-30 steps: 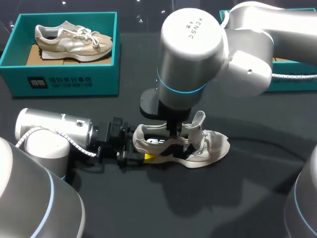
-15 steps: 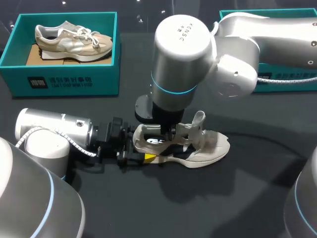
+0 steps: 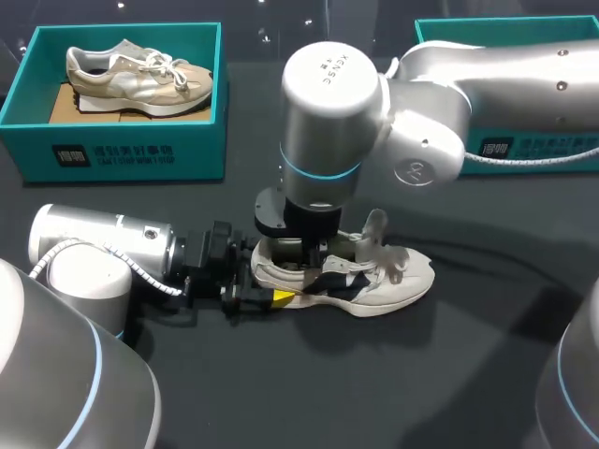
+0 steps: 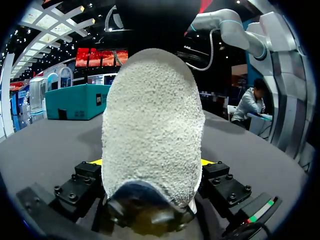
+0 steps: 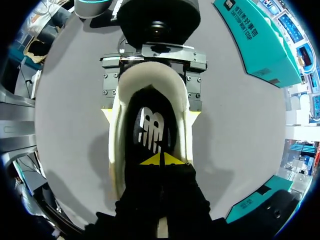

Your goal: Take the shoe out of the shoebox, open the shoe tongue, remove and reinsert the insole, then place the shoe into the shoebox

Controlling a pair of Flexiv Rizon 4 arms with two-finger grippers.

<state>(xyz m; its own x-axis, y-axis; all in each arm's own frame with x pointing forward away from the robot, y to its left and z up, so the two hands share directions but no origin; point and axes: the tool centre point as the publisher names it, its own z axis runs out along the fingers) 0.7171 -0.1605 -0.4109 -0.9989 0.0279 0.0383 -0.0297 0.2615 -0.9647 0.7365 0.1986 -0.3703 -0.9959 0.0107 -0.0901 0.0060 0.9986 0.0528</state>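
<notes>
Shoe (image 3: 374,281), a cream trainer, stands upright at the centre of the dark table (image 3: 393,374) in the head view, toe toward 3 o'clock. The left gripper (image 3: 251,288) meets its heel from 9 o'clock, and the right gripper (image 3: 314,257) dips into its opening from above. At 10 o'clock an open teal shoebox (image 3: 131,150) holds a second shoe (image 3: 140,75), beige, on brown cardboard (image 3: 65,105). A second box (image 3: 562,164), also teal, at 2 o'clock is mostly hidden. In the left wrist view, the rounded, pebbly white heel fills the gap between the fingers, which clamp it from both sides. In the right wrist view, the yellow tips are pressed together over the dark insole (image 5: 150,125) with white markings, inside the oval padded collar. Whether they pinch it cannot be told.
</notes>
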